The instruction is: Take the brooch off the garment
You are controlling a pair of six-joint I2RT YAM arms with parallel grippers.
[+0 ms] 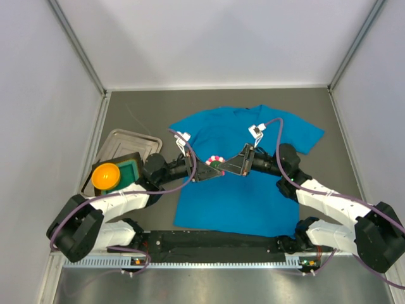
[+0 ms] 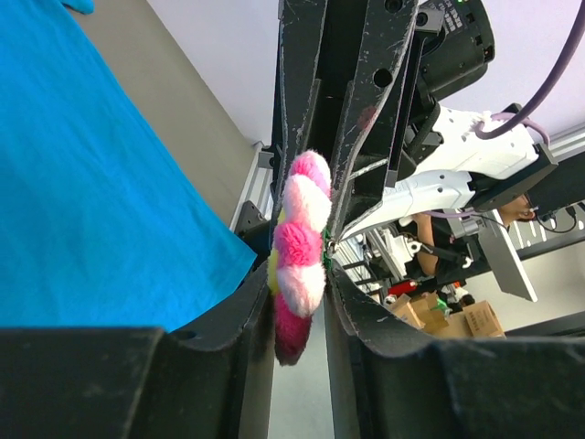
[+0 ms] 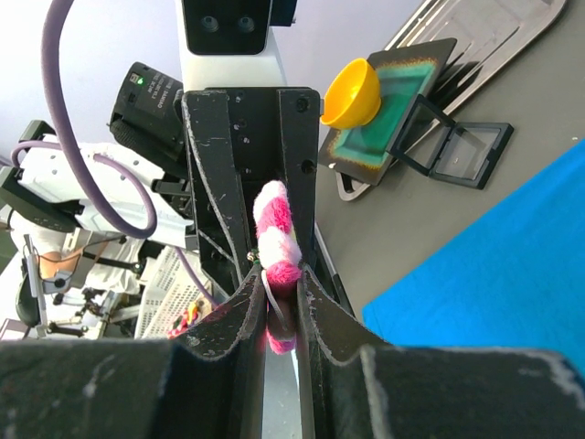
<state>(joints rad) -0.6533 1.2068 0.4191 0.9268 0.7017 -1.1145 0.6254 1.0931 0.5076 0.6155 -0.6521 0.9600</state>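
The blue T-shirt [image 1: 240, 183] lies flat on the table. The pink and white flower brooch [image 1: 216, 160] is over its left chest, between both grippers, which meet tip to tip. My left gripper [image 1: 209, 169] comes from the left and is opening around the brooch [image 2: 300, 247]. My right gripper [image 1: 228, 164] comes from the right and is shut on the brooch's lower petals [image 3: 277, 240], with a thin wire pin showing between its fingers. In both wrist views the brooch shows against the background, apart from the shirt [image 2: 91, 183] [image 3: 512, 265].
A metal tray [image 1: 130, 140] lies at the left. An open case with a green lining [image 1: 131, 168] and an orange round bowl [image 1: 106, 175] sit at its near end. They also show in the right wrist view [image 3: 352, 91]. White walls enclose the table.
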